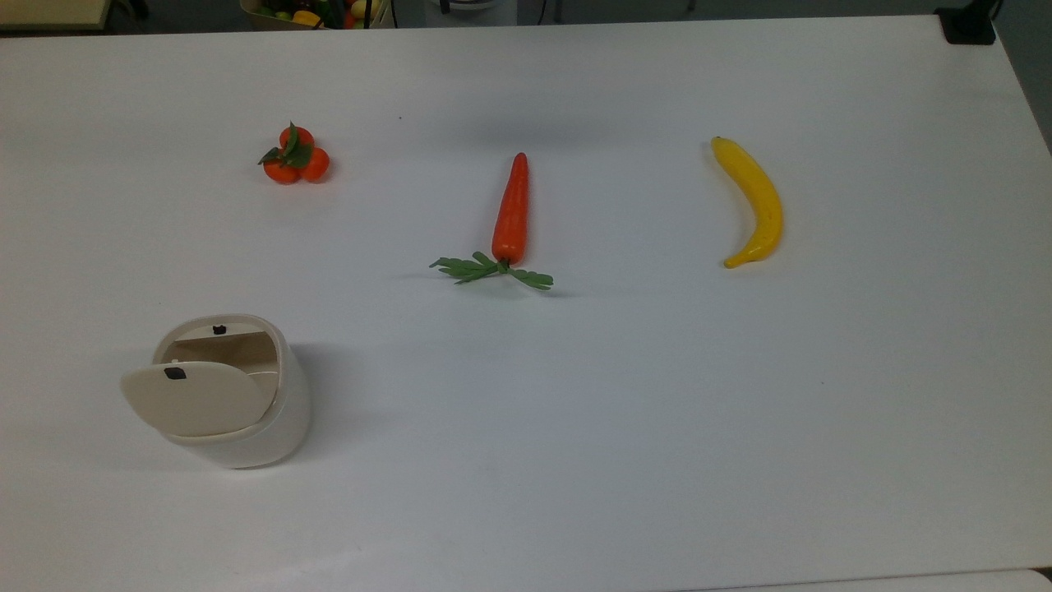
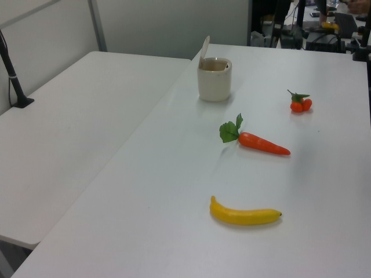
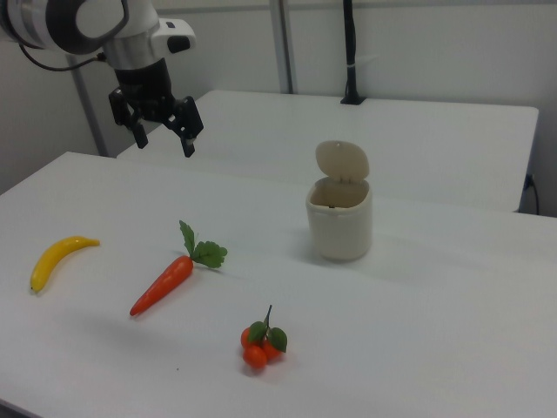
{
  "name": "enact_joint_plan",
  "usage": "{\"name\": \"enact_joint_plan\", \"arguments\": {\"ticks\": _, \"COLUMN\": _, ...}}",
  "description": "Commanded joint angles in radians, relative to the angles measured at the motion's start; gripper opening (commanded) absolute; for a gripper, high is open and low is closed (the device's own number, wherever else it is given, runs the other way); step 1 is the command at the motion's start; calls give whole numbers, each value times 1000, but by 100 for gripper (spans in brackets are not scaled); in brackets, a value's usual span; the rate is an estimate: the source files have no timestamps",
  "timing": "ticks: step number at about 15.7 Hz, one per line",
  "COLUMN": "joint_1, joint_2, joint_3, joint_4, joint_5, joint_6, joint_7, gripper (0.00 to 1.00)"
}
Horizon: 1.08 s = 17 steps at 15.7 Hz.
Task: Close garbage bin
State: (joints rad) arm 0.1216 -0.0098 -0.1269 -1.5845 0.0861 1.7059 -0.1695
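Note:
The garbage bin (image 1: 246, 419) (image 2: 214, 81) (image 3: 339, 222) is a small cream-white tub near the front left of the top view. Its flat lid (image 1: 193, 396) (image 3: 342, 162) stands raised on its hinge, a small black square mark on it, and the inside of the bin shows. My gripper (image 3: 163, 136) hangs high in the air at the right view's upper left, well away from the bin, above the table's far side. Its two black fingers (image 3: 189, 139) are spread apart with nothing between them.
On the white table (image 1: 625, 427) lie an orange carrot with green leaves (image 1: 510, 210) (image 3: 164, 283), a yellow banana (image 1: 754, 201) (image 3: 54, 259) and a cluster of small tomatoes (image 1: 296, 156) (image 3: 259, 344). A second table (image 2: 75, 116) adjoins it, with a black post (image 3: 350, 52).

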Motion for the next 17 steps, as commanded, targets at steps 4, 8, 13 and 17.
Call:
{"name": "enact_joint_plan", "arguments": {"ticks": 4, "joint_1": -4, "joint_2": -15, "joint_3": 3, "joint_4": -26, "joint_5": -9, "joint_6": 26, "joint_7": -15, "gripper": 100}}
{"name": "enact_joint_plan", "arguments": {"ticks": 8, "joint_1": -8, "joint_2": -16, "joint_3": 3, "joint_4": -26, "joint_5": -5, "joint_6": 24, "joint_7": -15, "gripper": 100}}
{"name": "enact_joint_plan", "arguments": {"ticks": 13, "joint_1": -19, "joint_2": -16, "joint_3": 4, "joint_4": -25, "joint_5": 3, "joint_6": 26, "joint_7": -13, "gripper": 100}}
{"name": "enact_joint_plan", "arguments": {"ticks": 17, "joint_1": -19, "joint_2": -15, "joint_3": 6, "joint_4": -20, "joint_5": 4, "joint_6": 26, "joint_7": -13, "gripper": 100}}
